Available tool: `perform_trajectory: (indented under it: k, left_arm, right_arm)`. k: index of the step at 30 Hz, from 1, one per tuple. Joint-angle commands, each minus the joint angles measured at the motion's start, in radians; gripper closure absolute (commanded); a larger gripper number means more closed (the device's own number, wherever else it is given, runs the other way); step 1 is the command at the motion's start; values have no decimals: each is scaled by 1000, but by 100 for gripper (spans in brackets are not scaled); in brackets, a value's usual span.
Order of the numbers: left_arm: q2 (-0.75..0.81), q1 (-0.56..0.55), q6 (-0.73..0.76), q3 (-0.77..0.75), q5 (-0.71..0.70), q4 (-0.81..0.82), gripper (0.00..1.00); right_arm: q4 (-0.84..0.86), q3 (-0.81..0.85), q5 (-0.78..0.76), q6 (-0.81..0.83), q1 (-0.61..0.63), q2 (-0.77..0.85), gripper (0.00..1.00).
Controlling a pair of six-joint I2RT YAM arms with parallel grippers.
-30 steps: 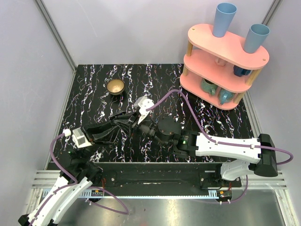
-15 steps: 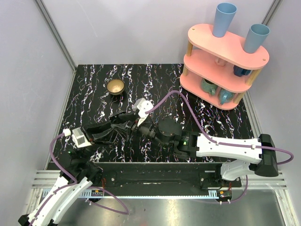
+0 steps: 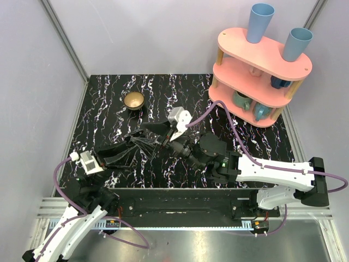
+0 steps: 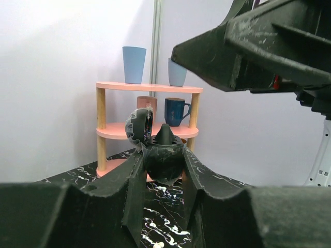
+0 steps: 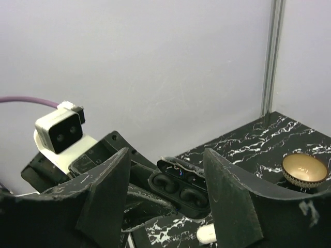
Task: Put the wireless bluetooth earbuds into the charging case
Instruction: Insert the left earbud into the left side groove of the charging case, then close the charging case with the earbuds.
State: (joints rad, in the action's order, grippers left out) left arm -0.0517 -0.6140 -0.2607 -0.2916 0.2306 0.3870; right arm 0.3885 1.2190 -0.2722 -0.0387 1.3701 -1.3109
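Both arms meet mid-table, low.
L gripper (image 4: 162, 166) clamps open charging case (image 5: 181, 195); R gripper (image 5: 166, 175) jaws wide, empty.

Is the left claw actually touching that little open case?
Touching. In the left wrist view, the left gripper clamps the open charging case from both sides.

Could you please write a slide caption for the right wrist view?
Open right gripper faces the open dark charging case held in the left gripper, brass bowl beyond.

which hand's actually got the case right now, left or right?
The left hand: it is shut on the open charging case. The right hand is open and holds nothing.
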Motion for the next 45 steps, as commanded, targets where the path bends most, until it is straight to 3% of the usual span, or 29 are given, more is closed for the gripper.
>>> perform_trajectory:
  k: [1,7,13,26,36,45]
  left_arm:
    - [13,-1,-8,-6,-16,20,100]
    - [12,-1,-6,-18,13,24,100]
    - [-16,-1,-14,-34,81,19,100]
    - [-69,-1,-26,-50,183,27,100]
    - [-128,-1,-18,-106,308,26,100]
    - [-135,-1,15,-112,237,9,100]
  right_arm:
    - [26,39,-63,-4,4,41,35]
    - [-85,71,-260,-47,0,26,36]
    - [-229,138,-283,-116,-28,15,32]
    - [-497,238,-21,-303,-207,4,12]
    - [-680,365,86,-336,-241,-126,11]
    - [-709,303,160,-372,-241,-104,11]
